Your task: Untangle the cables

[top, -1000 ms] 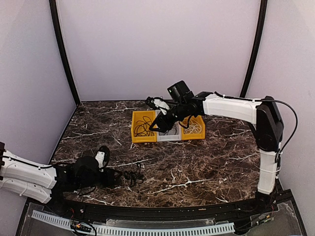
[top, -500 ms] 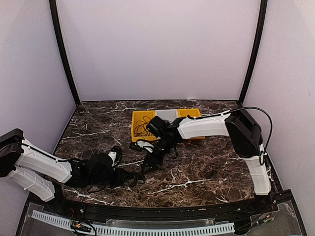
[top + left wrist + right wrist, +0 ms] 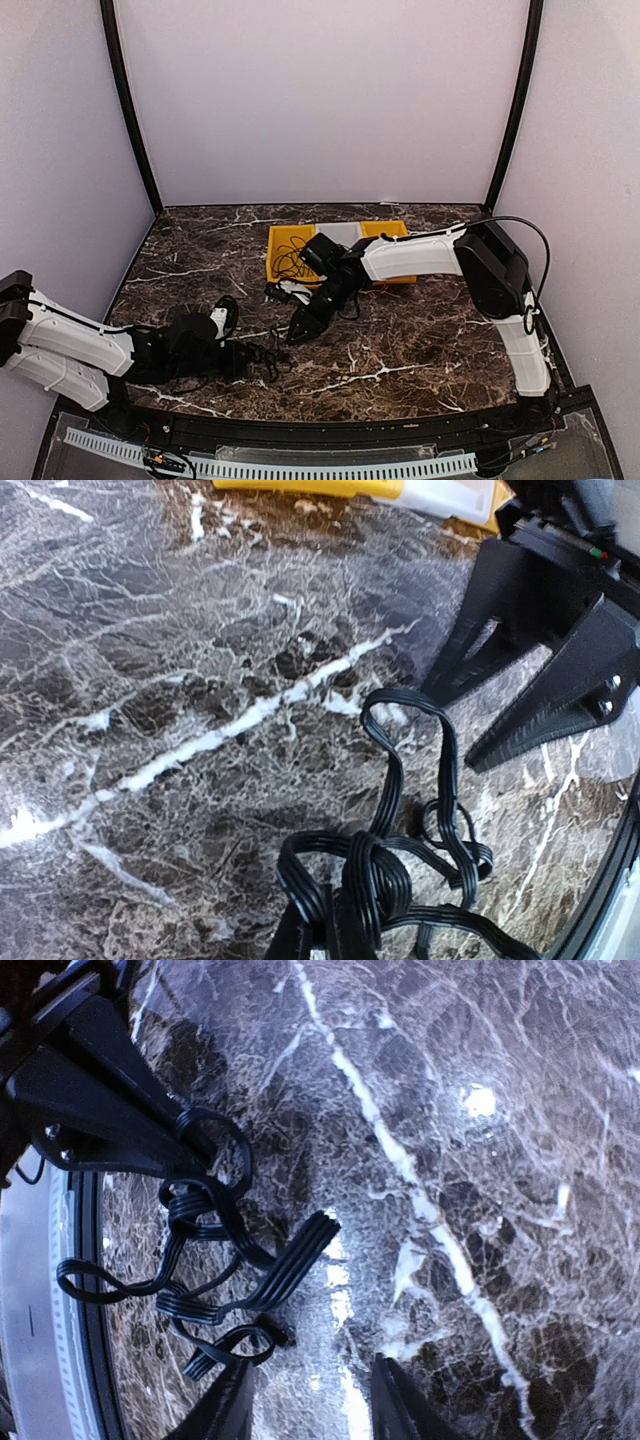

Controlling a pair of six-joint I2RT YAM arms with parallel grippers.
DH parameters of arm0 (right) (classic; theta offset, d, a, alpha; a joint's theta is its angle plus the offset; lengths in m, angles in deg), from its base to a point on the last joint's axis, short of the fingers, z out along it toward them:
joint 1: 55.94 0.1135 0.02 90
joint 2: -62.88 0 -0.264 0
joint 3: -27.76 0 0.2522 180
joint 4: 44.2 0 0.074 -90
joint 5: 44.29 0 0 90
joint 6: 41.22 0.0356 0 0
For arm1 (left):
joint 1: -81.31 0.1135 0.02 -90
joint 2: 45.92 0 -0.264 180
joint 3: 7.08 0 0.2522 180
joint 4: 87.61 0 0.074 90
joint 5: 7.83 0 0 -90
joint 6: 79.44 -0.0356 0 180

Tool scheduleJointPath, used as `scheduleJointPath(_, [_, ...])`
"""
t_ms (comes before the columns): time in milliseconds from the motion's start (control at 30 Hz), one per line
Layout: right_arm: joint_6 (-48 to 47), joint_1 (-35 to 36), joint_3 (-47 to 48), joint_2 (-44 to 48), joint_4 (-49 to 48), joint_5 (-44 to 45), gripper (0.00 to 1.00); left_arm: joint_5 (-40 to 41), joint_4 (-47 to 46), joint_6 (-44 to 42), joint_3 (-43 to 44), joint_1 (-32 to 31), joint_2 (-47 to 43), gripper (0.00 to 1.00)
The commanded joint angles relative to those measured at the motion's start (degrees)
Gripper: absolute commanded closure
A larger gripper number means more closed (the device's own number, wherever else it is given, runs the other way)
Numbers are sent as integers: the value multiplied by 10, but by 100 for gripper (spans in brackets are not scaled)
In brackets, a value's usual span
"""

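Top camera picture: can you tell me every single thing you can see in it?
table: 1, dark marble with white veins, under everything
yellow bins: 2, yellow, back middle of the table, one on each side of the grey bin
grey bin: 1, pale grey, between the yellow bins
bin cable: 1, black, loopy, inside the left yellow bin
table cable: 1, black, tangled bundle, on the table near the front
arms: 2, white and black, left one low along the front, right one reaching in from the right
left tool: 1, black, shut on the table cable
right tool: 1, black, open, just beside the table cable
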Motion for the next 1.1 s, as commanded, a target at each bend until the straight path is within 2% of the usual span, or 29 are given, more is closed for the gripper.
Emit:
scheduleJointPath(0, [4,-7,23,2,-9,-37,49,17,-14,-1,-21,4,-32,97])
scheduleJointPath(67, [16,-6,31,-5,-9,-65,42,17,-17,-2,-22,4,-30,98])
scheduleJointPath(133, [21,-4,46,-17,-6,-79,40,15,-22,-3,-22,4,-25,99])
scheduleJointPath(300, [35,-1,84,-49,-3,-89,37,9,-27,-6,-16,4,-13,100])
scheduleJointPath(433, [52,0,121,-85,9,-86,38,10,-30,-9,-15,4,-13,100])
scheduleJointPath(600, [59,1,134,-100,11,-106,47,12,-28,-10,-17,4,-24,100])
scheduleJointPath(633, [58,2,132,-98,10,-108,52,14,-29,-9,-19,4,-27,100])
scheduleJointPath(733, [51,0,124,-84,8,-99,86,19,-27,-8,-21,4,-32,100])
scheduleJointPath(767, [41,-1,122,-76,14,-90,99,22,-21,-8,-21,4,-35,100])
scheduleJointPath(933, [-1,-39,77,22,12,-22,100,38,22,0,-28,4,-65,100])
scheduleJointPath(1067, [-14,-102,57,105,-4,19,100,48,41,14,-58,4,-107,100])
